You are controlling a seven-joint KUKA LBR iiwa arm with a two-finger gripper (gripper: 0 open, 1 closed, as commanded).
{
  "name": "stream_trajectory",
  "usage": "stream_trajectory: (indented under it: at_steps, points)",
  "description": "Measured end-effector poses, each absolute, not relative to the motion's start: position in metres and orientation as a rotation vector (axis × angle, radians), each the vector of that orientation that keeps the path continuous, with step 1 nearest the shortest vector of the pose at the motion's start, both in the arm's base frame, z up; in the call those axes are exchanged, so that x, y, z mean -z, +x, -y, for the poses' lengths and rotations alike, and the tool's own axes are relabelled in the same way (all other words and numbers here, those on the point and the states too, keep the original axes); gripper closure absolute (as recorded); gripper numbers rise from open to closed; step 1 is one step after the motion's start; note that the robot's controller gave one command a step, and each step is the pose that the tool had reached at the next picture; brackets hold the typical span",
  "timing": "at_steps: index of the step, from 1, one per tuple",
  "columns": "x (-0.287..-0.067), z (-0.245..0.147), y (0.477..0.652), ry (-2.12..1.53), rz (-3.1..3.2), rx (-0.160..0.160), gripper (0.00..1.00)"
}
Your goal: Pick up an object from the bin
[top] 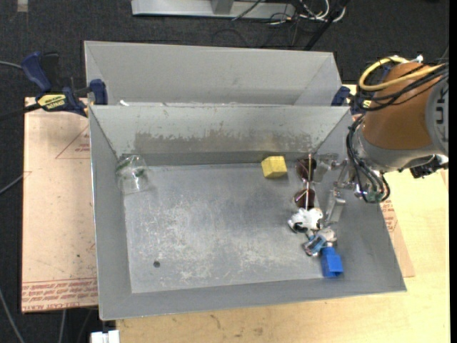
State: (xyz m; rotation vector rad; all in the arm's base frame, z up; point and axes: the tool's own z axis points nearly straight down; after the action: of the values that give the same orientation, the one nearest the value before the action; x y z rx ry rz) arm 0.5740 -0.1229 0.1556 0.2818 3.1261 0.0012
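The arm (400, 113), under its orange cover, comes in over the right rim of the grey metal bin (214, 234), and the gripper (333, 209) hangs low over the right part of the bin floor. Whether its fingers are spread or pressed together cannot be told, since cables and metal parts crowd around them, and nothing can be made out between them. Closest to them is a small white object (305, 221), lying just to the left of the gripper and slightly nearer the front wall. Just in front of that is a small grey-and-blue piece (315, 246), and touching or almost touching it, nearer the front right corner, is a blue block (331, 262). A dark brown item (307, 171) lies to the left of the gripper, toward the back wall. A yellow block (273, 166) sits at the foot of the back wall, and a clear cup (132, 172) stands well apart in the back left corner.
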Motion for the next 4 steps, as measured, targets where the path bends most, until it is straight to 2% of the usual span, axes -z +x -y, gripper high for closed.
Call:
stream_trajectory:
  at_steps: [1,2,4]
  points:
    - [-0.079,0.122,0.575,0.090,-3.134,0.000,0.00]
    - [-0.057,0.124,0.579,0.191,-3.131,-0.005,1.00]
    - [-0.061,0.123,0.578,0.212,-3.127,-0.005,1.00]
